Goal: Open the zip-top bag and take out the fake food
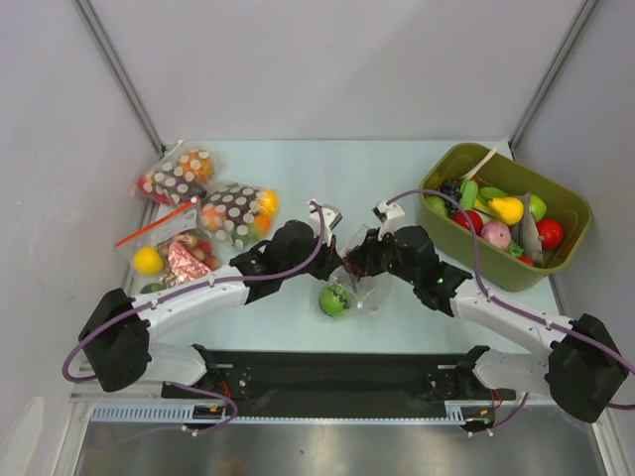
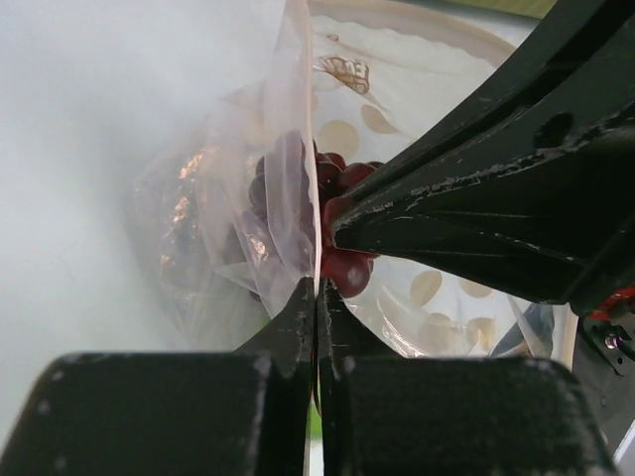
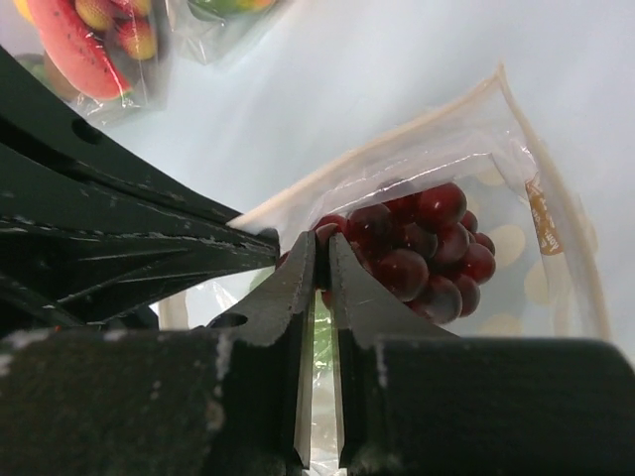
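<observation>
- Left gripper point(image 2: 316, 290): fingers together, pinching one wall of the zip-top bag point(image 1: 365, 278).
- Right gripper point(image 3: 319, 253): fingers nearly closed, clamped on the dark red grapes inside the bag.
- The bag hangs between the two grippers at centre of the top view, low over the table.
- Mouth looks parted, so opening seems underway or done; I can't tell if the zip is fully undone.
- Dark red grape bunch point(image 3: 427, 243) is inside the bag, not removed.
- Green round fruit point(image 1: 334, 299) sits inside the bag, in its lower-left part.
- Left to do: empty the bag.
- Green bin point(image 1: 496, 270) of toys sits at right, untouched.
</observation>
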`<state>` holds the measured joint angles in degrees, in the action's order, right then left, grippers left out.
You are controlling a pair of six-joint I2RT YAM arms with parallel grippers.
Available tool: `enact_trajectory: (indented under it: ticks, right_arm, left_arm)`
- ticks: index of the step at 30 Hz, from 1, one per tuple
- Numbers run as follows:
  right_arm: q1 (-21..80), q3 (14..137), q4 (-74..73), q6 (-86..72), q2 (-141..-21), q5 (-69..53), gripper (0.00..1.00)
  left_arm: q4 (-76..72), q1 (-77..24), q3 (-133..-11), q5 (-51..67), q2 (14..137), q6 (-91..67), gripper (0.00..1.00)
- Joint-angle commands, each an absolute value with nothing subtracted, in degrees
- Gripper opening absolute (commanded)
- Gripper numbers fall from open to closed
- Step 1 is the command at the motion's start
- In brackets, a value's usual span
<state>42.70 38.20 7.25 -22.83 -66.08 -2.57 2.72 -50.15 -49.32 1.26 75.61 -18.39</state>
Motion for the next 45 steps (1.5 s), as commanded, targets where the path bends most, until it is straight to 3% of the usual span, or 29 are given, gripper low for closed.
enact_trajectory:
  ticks: [1,13,28,45]
  right_arm:
    - [43.5,42.62,9.41,-22.15,-64.87,-2.46,0.0]
    - [43.95,43.86,11.43,-23.55,-66.01,-2.38,0.0]
    - [41.4,46.93,3.43,-24.43,-50.37,-4.12,0.0]
    - [38.76,50.36,2.11,-25.85,-45.0,-9.49,0.0]
  left_arm:
    - [0.97,-50.45,-50.36,2.64,76.46,-17.67,0.0]
    - [-0.97,-51.06,-50.89,3.69,78.13,-18.28,0.0]
    - [0.44,-50.01,-47.11,-1.06,80.24,-19.51,0.0]
    - [0.44,-49.83,-49.22,-0.44,82.61,-19.16,0.0]
